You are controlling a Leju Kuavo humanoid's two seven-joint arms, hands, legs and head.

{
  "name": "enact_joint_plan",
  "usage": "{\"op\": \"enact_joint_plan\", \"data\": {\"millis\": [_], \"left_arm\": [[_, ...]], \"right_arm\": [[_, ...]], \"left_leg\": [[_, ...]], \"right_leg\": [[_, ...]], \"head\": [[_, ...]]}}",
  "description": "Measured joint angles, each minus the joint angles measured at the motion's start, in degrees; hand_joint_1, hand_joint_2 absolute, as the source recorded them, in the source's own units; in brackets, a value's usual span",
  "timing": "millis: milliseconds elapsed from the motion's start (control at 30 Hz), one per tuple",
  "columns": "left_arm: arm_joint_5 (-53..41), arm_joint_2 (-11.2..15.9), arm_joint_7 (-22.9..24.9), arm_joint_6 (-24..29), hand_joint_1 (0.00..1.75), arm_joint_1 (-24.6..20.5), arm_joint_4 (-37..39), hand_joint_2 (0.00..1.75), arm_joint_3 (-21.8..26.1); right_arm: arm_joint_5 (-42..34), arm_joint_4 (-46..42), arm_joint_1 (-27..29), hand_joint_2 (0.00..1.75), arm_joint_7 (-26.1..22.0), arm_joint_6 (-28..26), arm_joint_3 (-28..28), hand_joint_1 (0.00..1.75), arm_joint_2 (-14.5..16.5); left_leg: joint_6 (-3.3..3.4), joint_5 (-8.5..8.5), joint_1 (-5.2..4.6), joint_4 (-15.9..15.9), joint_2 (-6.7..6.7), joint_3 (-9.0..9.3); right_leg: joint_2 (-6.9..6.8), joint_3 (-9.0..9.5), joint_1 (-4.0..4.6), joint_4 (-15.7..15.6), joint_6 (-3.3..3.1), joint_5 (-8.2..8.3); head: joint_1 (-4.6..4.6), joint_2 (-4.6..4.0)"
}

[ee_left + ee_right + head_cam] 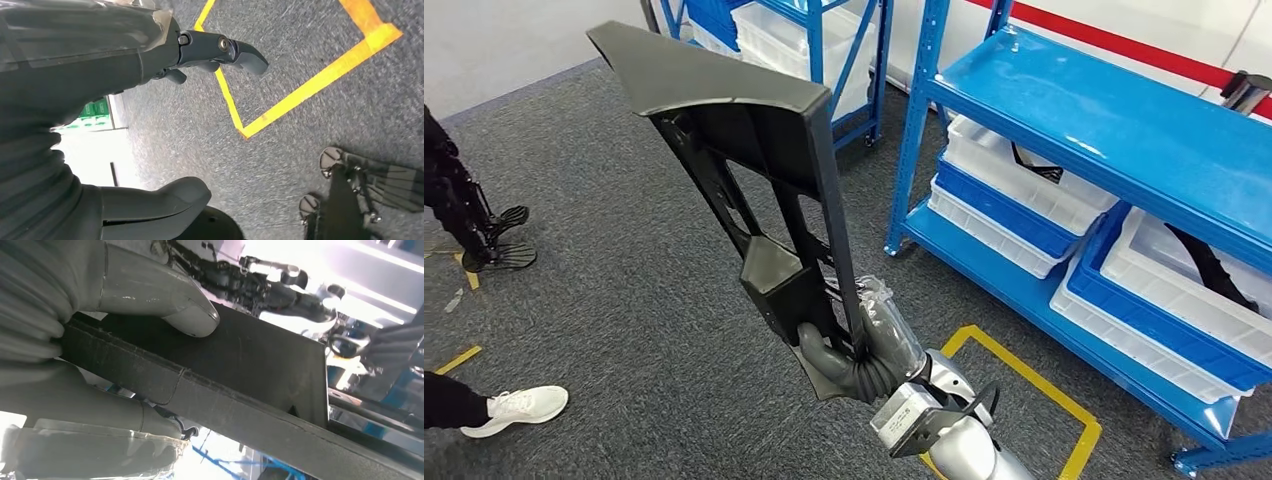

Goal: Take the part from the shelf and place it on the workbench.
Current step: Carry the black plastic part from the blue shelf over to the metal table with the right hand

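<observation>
right hand point(864, 355) grips the black part point(754, 190) at its lower end, long axis rising up and away from fingers; left hand point(90, 125) hangs w/ fingers apart, holding nothing.

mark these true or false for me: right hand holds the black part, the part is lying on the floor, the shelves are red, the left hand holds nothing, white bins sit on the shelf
1. The right hand holds the black part. True.
2. The part is lying on the floor. False: it is held up above the grey carpet, gripped near its lower end.
3. The shelves are red. False: the shelf is blue.
4. The left hand holds nothing. True: its fingers are apart over the carpet.
5. White bins sit on the shelf. True.
</observation>
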Motion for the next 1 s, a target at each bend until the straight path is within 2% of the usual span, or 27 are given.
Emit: {"op": "enact_joint_plan", "data": {"millis": [33, 100, 167, 200, 233, 267, 300, 367, 400, 467, 500, 533, 567, 600, 633, 667, 700, 733, 767, 833, 900, 967, 1000], "left_arm": [[-0.1, 0.1, 0.0, -0.7, 0.00, 0.0, 0.0, 1.75, 0.0], [-0.2, 0.3, 0.0, -1.4, 0.00, 0.1, 0.0, 1.75, 0.0], [-0.3, 0.4, 0.0, -1.6, 0.00, 0.2, 0.0, 1.75, 0.0], [-0.4, 0.4, 0.0, -1.6, 0.00, 0.3, 0.0, 1.75, 0.0], [-0.5, 0.4, 0.0, -1.5, 0.00, 0.3, 0.0, 1.75, 0.0], [-0.4, 0.4, 0.0, -1.2, 0.00, 0.4, 0.0, 1.75, 0.0], [-0.3, 0.3, 0.0, -0.8, 0.00, 0.4, 0.0, 1.75, 0.0], [0.0, 0.3, 0.0, 0.0, 0.00, 0.4, 0.0, 1.75, 0.0], [0.1, 0.2, 0.0, 0.2, 0.00, 0.4, 0.0, 1.75, 0.0], [0.2, 0.3, 0.0, 0.5, 0.00, 0.7, 0.0, 1.75, 0.1], [0.2, 0.3, 0.0, 0.6, 0.00, 0.9, 0.0, 1.75, 0.1], [0.3, 0.3, 0.0, 0.7, 0.00, 1.0, 0.0, 1.75, 0.1], [0.3, 0.3, 0.0, 0.8, 0.00, 1.1, 0.0, 1.75, 0.1], [0.3, 0.2, 0.0, 0.8, 0.00, 1.0, 0.0, 1.75, 0.1], [0.3, 0.2, 0.0, 0.8, 0.00, 1.0, 0.0, 1.75, 0.1], [0.3, 0.2, 0.0, 0.8, 0.00, 1.0, 0.0, 1.75, 0.1], [0.3, 0.2, 0.0, 0.8, 0.00, 1.0, 0.0, 1.75, 0.1], [0.3, 0.2, 0.0, 0.9, 0.00, 1.0, 0.0, 1.75, 0.1], [0.3, 0.2, 0.0, 0.9, 0.00, 1.1, 0.0, 1.75, 0.1], [0.3, 0.1, 0.0, 1.0, 0.00, 1.0, 0.0, 1.75, 0.1], [0.2, 0.1, 0.0, 1.0, 0.00, 0.8, 0.0, 1.75, 0.1], [0.2, 0.1, 0.0, 1.0, 0.00, 0.7, 0.0, 1.75, 0.1], [0.2, 0.1, 0.0, 1.0, 0.00, 0.8, 0.0, 1.75, 0.1]], "right_arm": [[0.2, -0.1, 0.1, 1.75, -0.1, 0.1, -0.1, 1.75, 0.0], [0.8, -0.4, 0.7, 1.75, -0.3, 0.2, -0.3, 1.75, 0.0], [1.4, -0.5, 1.6, 1.75, -0.4, 0.4, -0.6, 1.75, -0.2], [1.6, -0.5, 1.9, 1.75, -0.5, 0.5, -0.8, 1.75, -0.2], [1.7, -0.5, 2.1, 1.75, -0.5, 0.6, -1.0, 1.75, -0.2], [1.8, -0.6, 2.2, 1.75, -0.5, 0.9, -1.1, 1.75, -0.2], [1.9, -0.6, 2.2, 1.75, -0.5, 1.2, -1.2, 1.75, -0.2], [2.2, -0.7, 2.2, 1.75, -0.5, 1.9, -1.2, 1.75, -0.1], [2.3, -0.7, 2.2, 1.75, -0.5, 2.1, -1.2, 1.75, 0.0], [2.4, -0.8, 2.0, 1.75, -0.5, 2.4, -1.2, 1.75, 0.4], [2.4, -0.8, 1.8, 1.75, -0.4, 2.5, -1.2, 1.75, 0.7], [2.5, -0.9, 1.7, 1.75, -0.4, 2.6, -1.3, 1.75, 0.9], [2.5, -1.0, 1.6, 1.75, -0.4, 2.8, -1.3, 1.75, 1.1], [2.5, -1.1, 1.6, 1.75, -0.3, 2.9, -1.3, 1.75, 1.3], [2.6, -1.1, 1.6, 1.75, -0.2, 3.1, -1.4, 1.75, 1.3], [2.6, -1.1, 1.5, 1.75, -0.2, 3.2, -1.4, 1.75, 1.3], [2.6, -1.1, 1.5, 1.75, -0.1, 3.3, -1.4, 1.75, 1.3], [2.6, -1.1, 1.5, 1.75, 0.0, 3.3, -1.4, 1.75, 1.3], [2.6, -1.1, 1.5, 1.75, 0.0, 3.4, -1.4, 1.75, 1.4], [2.6, -1.1, 1.3, 1.75, 0.0, 3.4, -1.5, 1.75, 1.4], [2.6, -1.1, 1.0, 1.75, 0.0, 3.5, -1.6, 1.75, 1.5], [2.6, -1.1, 0.8, 1.75, 0.0, 3.5, -1.7, 1.75, 1.6], [2.6, -1.1, 0.7, 1.75, 0.0, 3.6, -1.7, 1.75, 1.6]], "left_leg": [[0.49, 0.17, 0.02, -0.2, -0.57, 0.08], [1.22, 0.40, 0.07, -0.4, -1.70, 0.10], [1.53, 0.47, 0.00, -0.4, -3.12, -0.05], [1.55, 0.50, -0.04, -0.4, -3.93, -0.10], [1.52, 0.54, -0.06, -0.3, -4.72, -0.09], [1.45, 0.59, -0.06, -0.3, -5.51, -0.04], [1.33, 0.65, -0.05, -0.3, -6.25, -0.01], [0.82, 0.73, -0.21, -0.1, -7.51, -0.10], [0.46, 0.77, -0.24, -0.1, -8.00, -0.21], [-0.41, 0.99, -0.08, -0.3, -8.86, -0.43], [-0.74, 0.85, 0.00, -0.2, -8.53, -0.64], [-0.99, 0.16, 0.02, 0.7, -7.50, -1.13], [-1.18, -1.18, 0.03, 2.7, -6.09, -2.11], [-1.34, -3.09, 0.06, 5.9, -4.50, -3.58], [-1.58, -5.04, 0.16, 9.7, -3.52, -5.38], [-1.82, -6.38, 0.32, 13.1, -3.08, -7.00], [-2.02, -6.79, 0.49, 15.0, -2.85, -7.97], [-2.19, -6.15, 0.68, 14.9, -2.61, -7.89], [-2.35, -4.67, 0.89, 12.6, -2.15, -6.66], [-2.58, -1.53, 1.10, 5.3, 0.16, -2.62], [-2.03, -0.46, 0.86, 1.3, 1.60, -0.40], [-0.89, -0.58, 0.34, 0.9, 0.58, -0.34], [-0.37, -0.48, 0.24, 0.7, -0.03, -0.23]], "right_leg": [[0.93, -0.52, -0.13, 1.3, 0.09, -0.89], [3.52, -3.28, -0.39, 7.5, -0.31, -4.02], [4.62, -6.81, -0.40, 14.6, -0.58, -6.69], [4.82, -7.55, -0.40, 16.0, -0.38, -6.83], [4.98, -7.19, -0.42, 15.2, 0.00, -6.05], [5.34, -5.76, -0.52, 12.2, 0.45, -4.52], [6.36, -3.77, -0.70, 8.1, 0.85, -2.77], [8.25, -0.98, -0.92, 1.7, 0.88, -0.36], [8.74, -0.51, -0.86, 0.4, 0.58, 0.04], [7.87, -0.27, -0.78, 0.0, -0.37, 0.36], [7.39, -0.08, -0.89, -0.2, -0.85, 0.58], [6.87, 0.07, -1.08, -0.4, -1.37, 0.86], [6.29, 0.12, -1.26, -0.6, -1.77, 1.09], [5.67, 0.10, -1.15, -0.6, -2.00, 1.18], [5.00, 0.04, -1.02, -0.6, -2.17, 1.19], [4.29, 0.00, -0.88, -0.6, -2.20, 1.16], [3.61, -0.04, -0.79, -0.6, -2.23, 1.11], [2.95, -0.04, -0.75, -0.6, -2.23, 1.04], [2.35, -0.01, -0.74, -0.6, -2.17, 0.95], [1.31, 0.06, -0.50, -0.3, -1.68, 0.55], [0.40, 0.10, -0.13, 0.0, -0.91, 0.04], [-0.64, 0.55, 0.03, -0.2, -0.14, -0.21], [-0.67, 0.75, -0.09, -0.2, 0.24, -0.41]], "head": [[0.00, 0.01], [0.03, 0.00], [0.02, -0.01], [0.01, -0.01], [0.01, -0.01], [0.02, -0.01], [0.02, -0.01], [-0.01, 0.00], [-0.02, 0.00], [-0.03, -0.01], [-0.03, -0.01], [-0.10, -0.01], [-0.18, -0.01], [-0.24, -0.01], [-0.30, -0.01], [-0.30, -0.01], [-0.30, -0.01], [-0.30, -0.01], [-0.31, -0.01], [-0.31, -0.01], [-0.11, 0.00], [0.09, 0.00], [0.05, 0.00]]}}
